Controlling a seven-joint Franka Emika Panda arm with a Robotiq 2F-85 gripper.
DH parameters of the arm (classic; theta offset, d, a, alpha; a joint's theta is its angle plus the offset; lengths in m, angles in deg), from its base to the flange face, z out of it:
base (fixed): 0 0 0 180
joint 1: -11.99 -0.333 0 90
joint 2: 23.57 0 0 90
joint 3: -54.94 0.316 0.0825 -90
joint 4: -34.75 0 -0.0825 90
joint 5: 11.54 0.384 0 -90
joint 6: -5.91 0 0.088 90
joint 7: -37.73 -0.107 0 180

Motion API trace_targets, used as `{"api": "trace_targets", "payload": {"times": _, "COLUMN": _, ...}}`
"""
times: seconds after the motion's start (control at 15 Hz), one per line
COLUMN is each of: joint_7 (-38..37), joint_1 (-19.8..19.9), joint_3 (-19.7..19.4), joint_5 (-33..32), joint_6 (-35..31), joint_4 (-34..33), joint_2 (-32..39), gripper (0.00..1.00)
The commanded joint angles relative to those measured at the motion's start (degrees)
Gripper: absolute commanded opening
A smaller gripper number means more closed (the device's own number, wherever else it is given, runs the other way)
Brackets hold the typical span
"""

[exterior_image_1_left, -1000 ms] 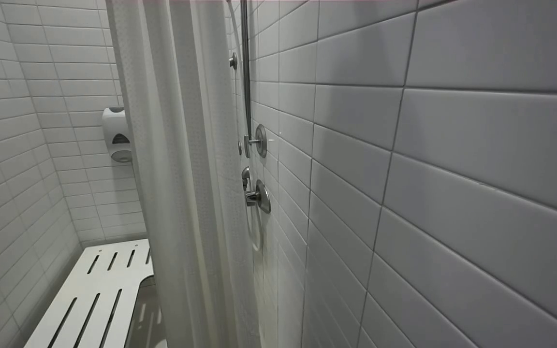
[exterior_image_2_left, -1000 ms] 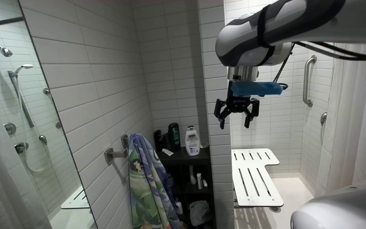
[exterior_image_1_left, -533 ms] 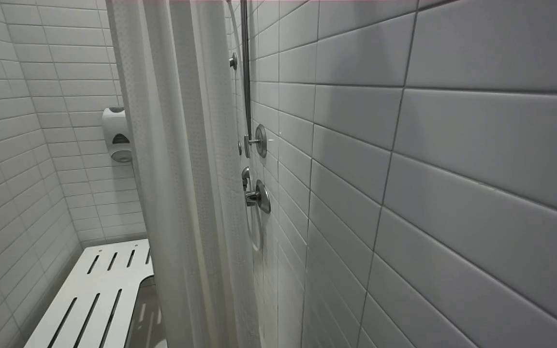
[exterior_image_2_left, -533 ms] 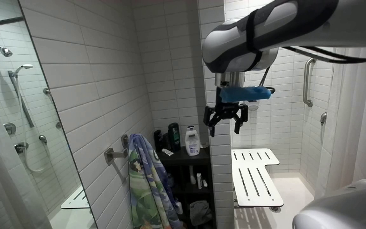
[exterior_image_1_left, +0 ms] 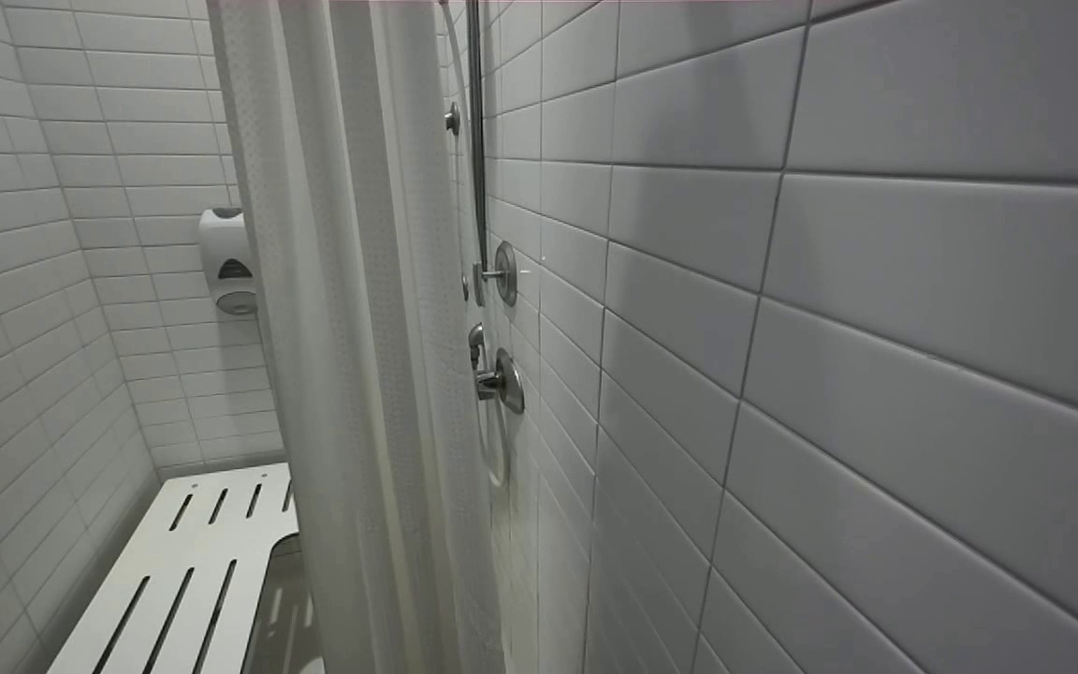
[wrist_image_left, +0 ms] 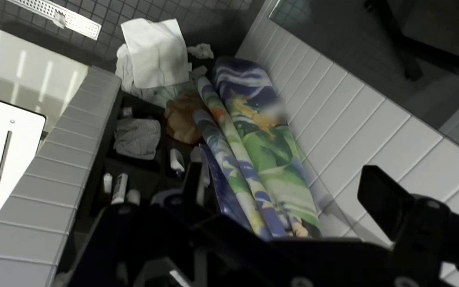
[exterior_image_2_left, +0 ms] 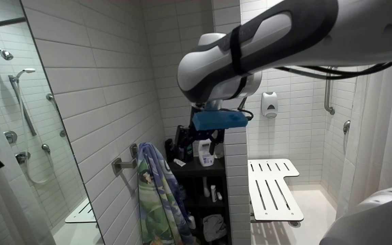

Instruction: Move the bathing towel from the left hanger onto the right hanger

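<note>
The bathing towel (exterior_image_2_left: 160,200), blue, green and purple with printed figures, hangs in folds against the white tiled wall in an exterior view. Its bunched top is at the farther wall hanger (exterior_image_2_left: 133,150), whose arm the towel mostly hides. A nearer metal hanger (exterior_image_2_left: 123,165) sticks out bare to the left. My black gripper (exterior_image_2_left: 196,144) is above and to the right of the towel, apart from it. In the wrist view, the gripper (wrist_image_left: 285,187) has its fingers spread wide with nothing held, and the towel (wrist_image_left: 277,155) shows below, between and beyond them.
A dark shelf (exterior_image_2_left: 196,204) with bottles, including a white bottle (exterior_image_2_left: 206,154), stands behind the gripper. A tiled wall edge (exterior_image_2_left: 235,177) and slatted white bench (exterior_image_2_left: 274,190) are to the right. A mirror (exterior_image_2_left: 29,136) is at left. A curtain (exterior_image_1_left: 361,328) hangs in an exterior view.
The arm has swung left and down from beside the tiled wall edge to in front of the shelf bottles. The gripper has turned. The towel and hangers have not moved.
</note>
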Motion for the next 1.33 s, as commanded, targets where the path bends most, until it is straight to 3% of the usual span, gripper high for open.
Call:
{"api": "trace_targets", "payload": {"times": 0.0, "joint_7": -9.14, "joint_1": 1.37, "joint_3": 7.18, "joint_5": -3.30, "joint_6": -11.49, "joint_4": 0.14, "joint_2": 3.90, "gripper": 1.00}}
{"api": "trace_targets", "payload": {"times": 0.07, "joint_7": -5.78, "joint_1": -0.88, "joint_3": 3.21, "joint_5": -2.11, "joint_6": -7.34, "joint_4": 0.25, "joint_2": 2.29, "gripper": 1.00}}
{"api": "trace_targets", "payload": {"times": 0.27, "joint_7": -9.08, "joint_1": -0.77, "joint_3": 5.71, "joint_5": -3.63, "joint_6": -10.75, "joint_4": 0.23, "joint_2": 4.19, "gripper": 1.00}}
{"api": "trace_targets", "payload": {"times": 0.8, "joint_7": -9.13, "joint_1": -0.45, "joint_3": 5.68, "joint_5": -3.69, "joint_6": -10.96, "joint_4": 0.19, "joint_2": 4.31, "gripper": 1.00}}
{"api": "trace_targets", "payload": {"times": 1.27, "joint_7": -7.78, "joint_1": -2.96, "joint_3": 5.31, "joint_5": -1.49, "joint_6": -18.85, "joint_4": -0.73, "joint_2": 12.10, "gripper": 1.00}}
